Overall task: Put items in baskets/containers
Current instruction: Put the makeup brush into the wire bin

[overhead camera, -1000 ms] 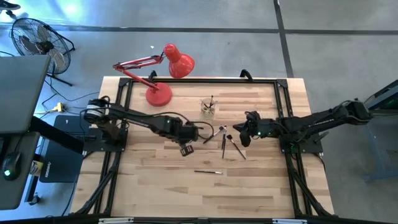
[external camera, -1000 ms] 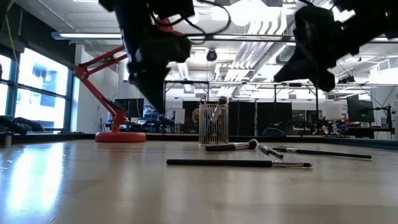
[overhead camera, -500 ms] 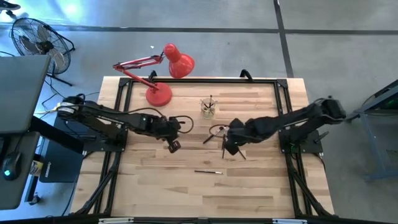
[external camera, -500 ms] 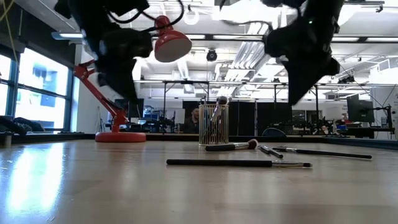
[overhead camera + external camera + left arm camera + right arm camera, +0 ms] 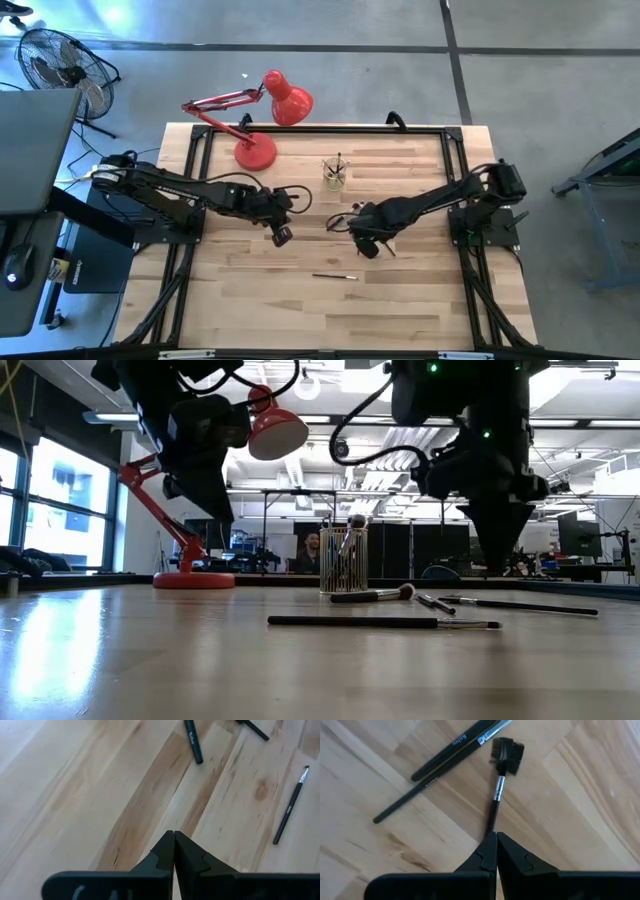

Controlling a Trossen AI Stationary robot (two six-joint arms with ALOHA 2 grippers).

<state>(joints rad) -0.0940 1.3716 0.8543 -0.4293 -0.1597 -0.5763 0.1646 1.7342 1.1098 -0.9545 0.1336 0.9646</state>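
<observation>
The right gripper (image 5: 364, 243) hangs low over the middle of the bench (image 5: 420, 300), fingers pressed together on nothing, its tip right above the handle end of a fan-tipped brush (image 5: 501, 775); two dark-handled brushes (image 5: 455, 747) lie side by side just beyond it, running diagonally across the boards. The left gripper (image 5: 282, 236) is pinched closed too and empty, hovering over bare wood left of centre. The bench is pale planked wood in a black frame; a red desk lamp (image 5: 262, 120) stands near its far left corner, and a floor fan (image 5: 55, 62) sits on the grey floor beyond. At table height the room shows ceiling ducts and tall windows. The right arm stretches in from the right edge, the left arm from the left edge, elbow bent. The glass cup (image 5: 335, 174) stands upright toward the far edge with brushes upright inside. One lone brush (image 5: 334, 276) lies nearer the front edge, its long axis running left to right.
</observation>
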